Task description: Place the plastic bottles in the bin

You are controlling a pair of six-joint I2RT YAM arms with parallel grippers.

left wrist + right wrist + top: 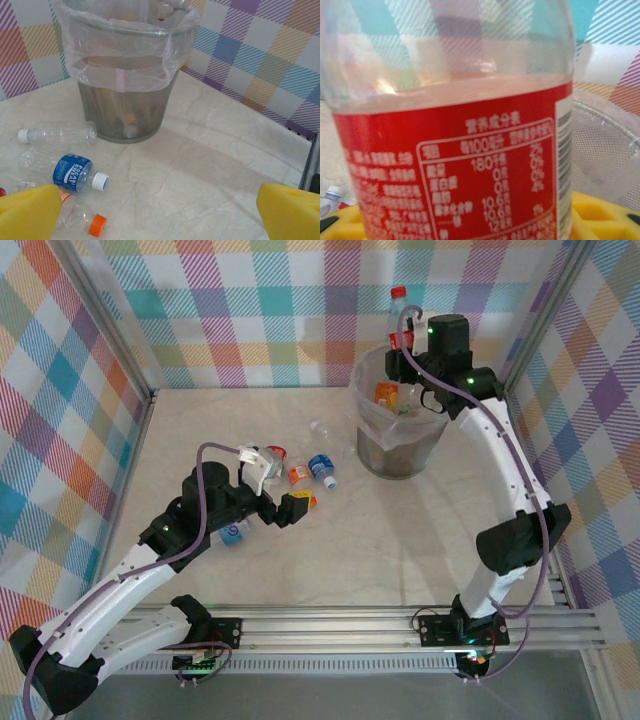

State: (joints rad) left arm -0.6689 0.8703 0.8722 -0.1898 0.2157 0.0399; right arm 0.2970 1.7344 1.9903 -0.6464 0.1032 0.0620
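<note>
Top external view: the right gripper (404, 348) is clamped on a red-labelled bottle (400, 315), holding it upright, red cap on top, above the far side of the bin (385, 455). An orange-labelled bottle (386, 393) lies inside the bin. Over to the left gripper (277, 488): jaws spread wide, empty, well above the loose bottles on the table (400, 540). From the left wrist, a blue-labelled bottle (74, 172), a clear white-capped bottle (57, 134) and an orange-capped bottle (80, 220) lie on their sides near the bin's base. On the right wrist, the red label sits close up between yellow fingers (602, 215), bin mesh behind.
</note>
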